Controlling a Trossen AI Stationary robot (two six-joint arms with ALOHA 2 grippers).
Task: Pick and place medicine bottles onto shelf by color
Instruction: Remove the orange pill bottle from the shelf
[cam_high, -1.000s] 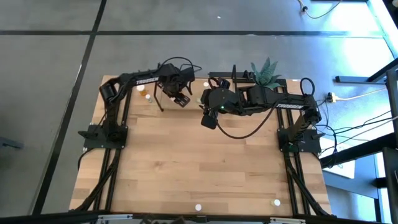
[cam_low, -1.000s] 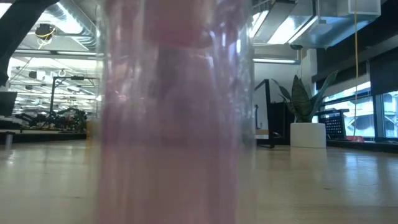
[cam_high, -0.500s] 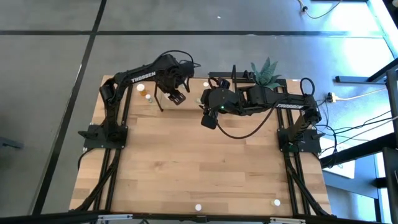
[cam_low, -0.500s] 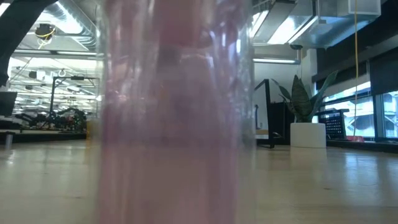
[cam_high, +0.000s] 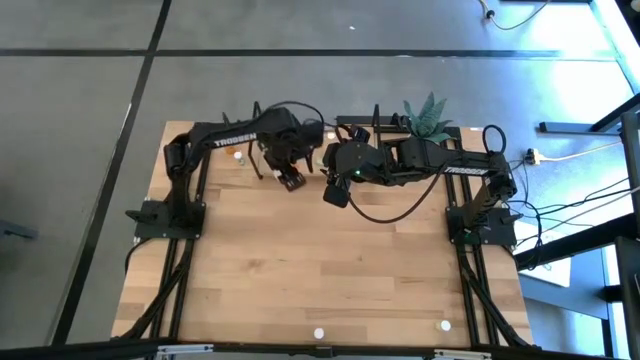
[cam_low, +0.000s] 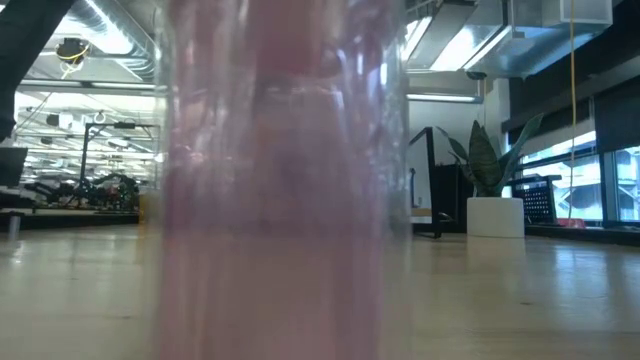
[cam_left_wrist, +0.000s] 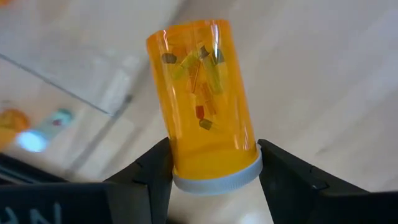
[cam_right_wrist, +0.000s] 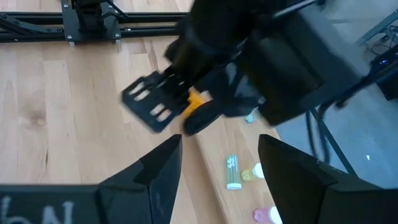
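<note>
My left gripper is shut on an orange medicine bottle with a white cap, above the table's far middle. It also shows in the right wrist view. My right gripper is open and empty, just right of the left one. The shelf stands along the far edge. A green bottle, an orange one and a pink one lie there. A pink bottle stands right in front of the low camera and hides the table behind it. My left gripper pinches the orange bottle between its two fingers at its cap end, one finger on each side. The bottle's body sticks out forward past the fingertips, bottom end away from the wrist. It is lifted clear of the table.
Two loose bottles stand near the table's near edge. A white-capped bottle lies at the far left by the shelf. A potted plant stands at the far right. The table's middle is bare wood.
My left gripper has moved with the orange bottle away from the shelf, toward the table's near edge, and has turned about. The bottle has stayed in its hold.
</note>
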